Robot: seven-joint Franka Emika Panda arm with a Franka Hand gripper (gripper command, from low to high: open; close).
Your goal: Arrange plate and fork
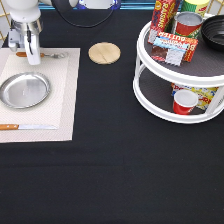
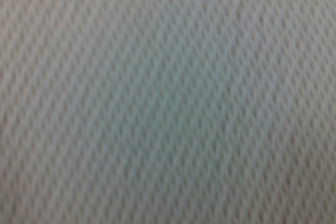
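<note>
The silver plate (image 1: 25, 90) lies on the pale woven placemat (image 1: 62, 95) at the exterior view's left. The fork (image 1: 52, 55), with a brown handle and silver tines, is held just over the mat, above the plate, tines toward the exterior view's right. My gripper (image 1: 32, 56) is down at the fork's middle and covers part of the handle. It holds the fork. The wrist view shows only the placemat's weave (image 2: 168, 112) from very close.
A knife (image 1: 27, 127) lies on the mat below the plate. A tan wooden disc (image 1: 104, 53) sits on the black table to the mat's right. A white two-tier turntable (image 1: 150, 95) with cans, boxes and a red cup stands at the right.
</note>
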